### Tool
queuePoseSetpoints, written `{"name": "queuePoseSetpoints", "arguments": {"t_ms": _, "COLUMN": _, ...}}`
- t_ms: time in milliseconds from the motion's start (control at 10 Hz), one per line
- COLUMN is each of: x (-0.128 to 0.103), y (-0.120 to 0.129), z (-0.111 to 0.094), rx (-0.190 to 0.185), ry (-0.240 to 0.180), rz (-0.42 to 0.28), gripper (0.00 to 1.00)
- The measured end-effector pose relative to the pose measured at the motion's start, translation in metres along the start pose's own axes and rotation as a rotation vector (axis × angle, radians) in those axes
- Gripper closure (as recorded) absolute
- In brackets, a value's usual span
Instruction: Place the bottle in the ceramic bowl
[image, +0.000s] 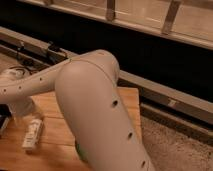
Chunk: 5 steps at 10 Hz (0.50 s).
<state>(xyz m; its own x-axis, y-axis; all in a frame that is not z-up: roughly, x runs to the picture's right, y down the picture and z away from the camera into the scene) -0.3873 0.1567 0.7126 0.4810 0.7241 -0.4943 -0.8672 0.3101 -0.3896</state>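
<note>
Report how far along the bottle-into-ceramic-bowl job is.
Done: nothing yet; the bottle lies flat on the wooden table, not in the ceramic bowl, of which only a green sliver shows behind the arm. In hand: the hand hangs open at the view's left, just above the bottle, gripping nothing. Left: grasp the bottle, lift it, carry it to the bowl and release.

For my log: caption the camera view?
Gripper at left by the bottle lying on the wooden table; arm hides most of the green bowl.
</note>
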Motion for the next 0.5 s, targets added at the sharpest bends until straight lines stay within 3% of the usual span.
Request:
{"name": "queuePoseSetpoints", "arguments": {"t_ms": 100, "x": -0.002, "y": 0.017, "z": 0.009, "rx": -0.03, "ry": 0.015, "rz": -0.028, "gripper": 0.35}}
{"name": "queuePoseSetpoints", "arguments": {"t_ms": 300, "x": -0.005, "y": 0.037, "z": 0.025, "rx": -0.042, "ry": 0.037, "rz": -0.079, "gripper": 0.35}}
{"name": "queuePoseSetpoints", "arguments": {"t_ms": 400, "x": -0.004, "y": 0.042, "z": 0.029, "rx": -0.037, "ry": 0.044, "rz": -0.091, "gripper": 0.35}}
{"name": "queuePoseSetpoints", "arguments": {"t_ms": 500, "x": -0.006, "y": 0.037, "z": 0.028, "rx": 0.0, "ry": 0.038, "rz": -0.097, "gripper": 0.35}}
